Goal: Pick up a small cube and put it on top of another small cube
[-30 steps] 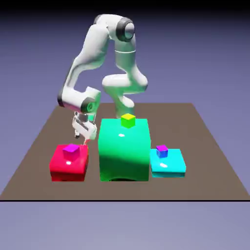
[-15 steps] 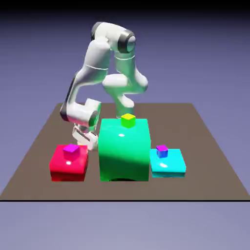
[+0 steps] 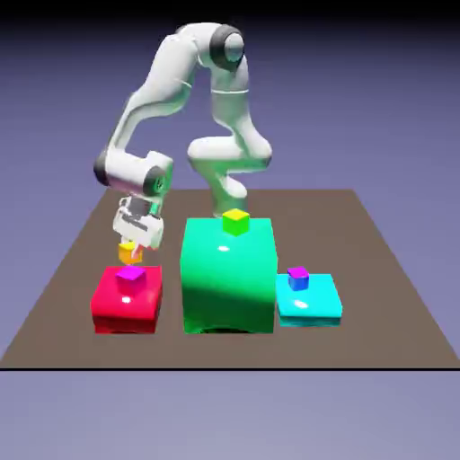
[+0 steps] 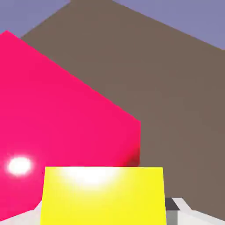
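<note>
White robot arm reaching down to a counter [image 3: 386, 346], its tool [image 3: 131, 243] gripping a small orange-yellow cube [image 3: 130, 253] at nine o'clock. Magenta cube [image 3: 131, 277] on red block [image 3: 127, 310], eight o'clock; lime-green, yellow-topped cube [image 3: 235, 223] on big green block [image 3: 228, 283], six o'clock; purple-topped blue cube [image 3: 298, 279] on cyan block [image 3: 310, 310], four o'clock.

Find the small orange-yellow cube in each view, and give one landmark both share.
Exterior view: the small orange-yellow cube, left of centre, beneath the pincer.
Hand view: bottom edge, slightly left of middle, large, looking yellow.
Shared landmark: the red block.
</note>
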Motion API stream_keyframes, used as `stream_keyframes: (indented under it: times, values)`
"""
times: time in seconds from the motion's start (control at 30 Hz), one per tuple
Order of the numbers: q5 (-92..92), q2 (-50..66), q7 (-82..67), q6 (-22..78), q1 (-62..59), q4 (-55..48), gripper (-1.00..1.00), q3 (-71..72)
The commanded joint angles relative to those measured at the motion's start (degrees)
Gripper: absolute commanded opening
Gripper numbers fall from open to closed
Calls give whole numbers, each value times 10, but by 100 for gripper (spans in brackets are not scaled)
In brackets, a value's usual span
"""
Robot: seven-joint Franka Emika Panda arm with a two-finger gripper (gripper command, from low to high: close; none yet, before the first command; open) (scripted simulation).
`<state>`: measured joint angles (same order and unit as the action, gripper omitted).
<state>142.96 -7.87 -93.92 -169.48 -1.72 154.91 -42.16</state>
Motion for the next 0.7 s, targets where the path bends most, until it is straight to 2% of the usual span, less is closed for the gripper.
stream_keyframes:
  times: [0.0,0.67]
  values:
    - [-25,-21,23,20,-13,2,-100,19]
    - [-524,-435,476,417,-269,51,-100,405]
